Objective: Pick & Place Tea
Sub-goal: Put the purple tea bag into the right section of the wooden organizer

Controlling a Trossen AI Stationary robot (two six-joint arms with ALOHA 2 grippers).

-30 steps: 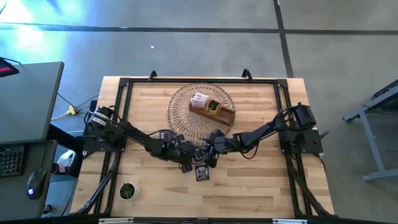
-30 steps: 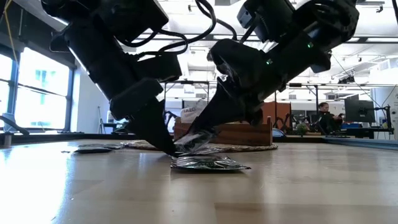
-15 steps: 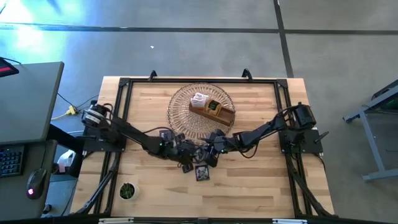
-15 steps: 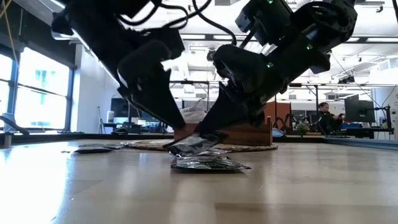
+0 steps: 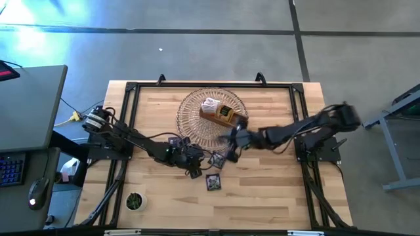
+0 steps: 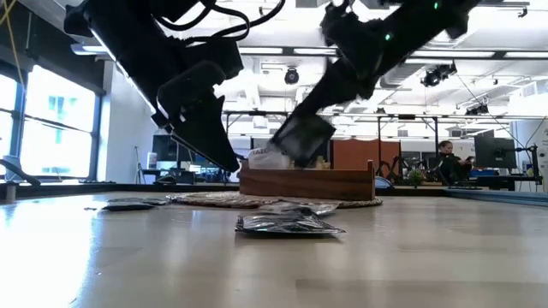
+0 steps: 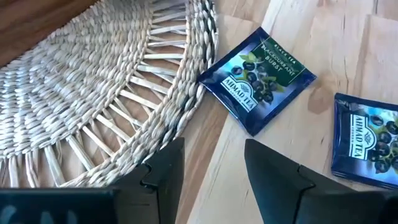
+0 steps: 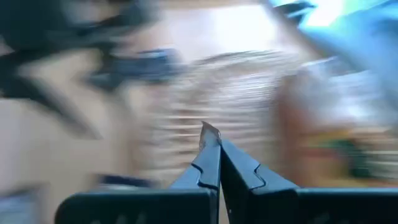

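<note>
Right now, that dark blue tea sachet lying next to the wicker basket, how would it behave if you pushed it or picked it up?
The dark blue tea sachet looks thin and flat, so it is probably light and would slide on the smooth wooden table rather than roll. Its crimped paper edges suggest it bends easily. Pushed toward the basket, it might catch against the rim.

Overhead, table-level, two wrists, one blurred

One light wooden worktop (image 5: 275, 196) carries one round woven straw basket (image 5: 197, 105), one brown wooden box (image 5: 237, 122) and one small green potted plant (image 5: 134, 200). At least two dark blue square paper tea sachets (image 7: 258, 78) lie on the bare wood. One more dark sachet (image 6: 300, 137) hangs in the air. The box holds one white packet (image 5: 210, 105) and one yellow-gold packet (image 5: 225, 113). There are two dark arms with one tool each: left tool (image 7: 214, 162), right tool (image 8: 212, 146).
</note>
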